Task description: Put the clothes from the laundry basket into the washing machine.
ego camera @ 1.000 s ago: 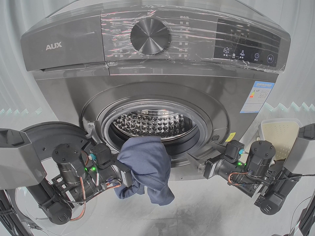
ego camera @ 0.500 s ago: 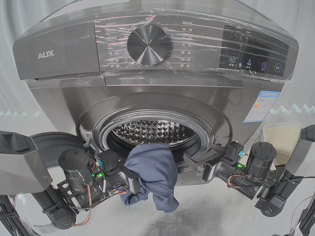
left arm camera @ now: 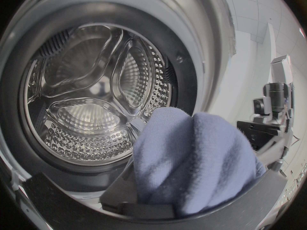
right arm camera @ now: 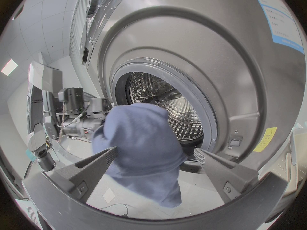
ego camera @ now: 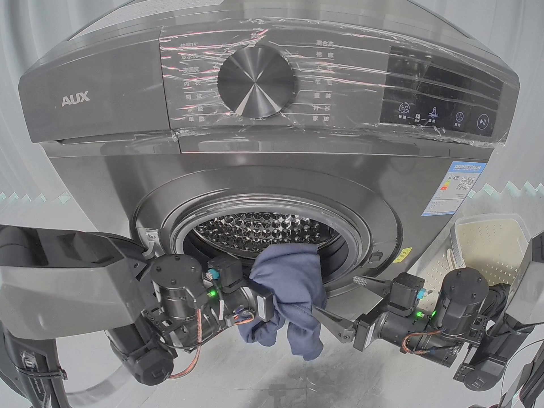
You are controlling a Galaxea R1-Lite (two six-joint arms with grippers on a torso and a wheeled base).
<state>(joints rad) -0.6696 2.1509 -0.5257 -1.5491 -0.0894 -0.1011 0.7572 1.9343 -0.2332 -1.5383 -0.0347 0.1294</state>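
Mid-load: clamping the blue garment (ego camera: 292, 279) in the left gripper (ego camera: 267, 311) just in front of the drum opening (ego camera: 266, 230), with right gripper (right arm camera: 155, 152) spread wide and empty nearby, so probably needs pushing deeper inside before letting go.

Drum (left arm camera: 92, 90): seen through the open mouth; shiny steel, dotted with holes; a three-lobed back wall is shown
Door seal (left arm camera: 188, 90): a dark ring is set around the drum
Blue garment (left arm camera: 192, 157): bunched; clamped by the left gripper (left arm camera: 192, 182); held before the mouth's lower edge
Right arm (left arm camera: 273, 101): seen beyond the garment, apart from it
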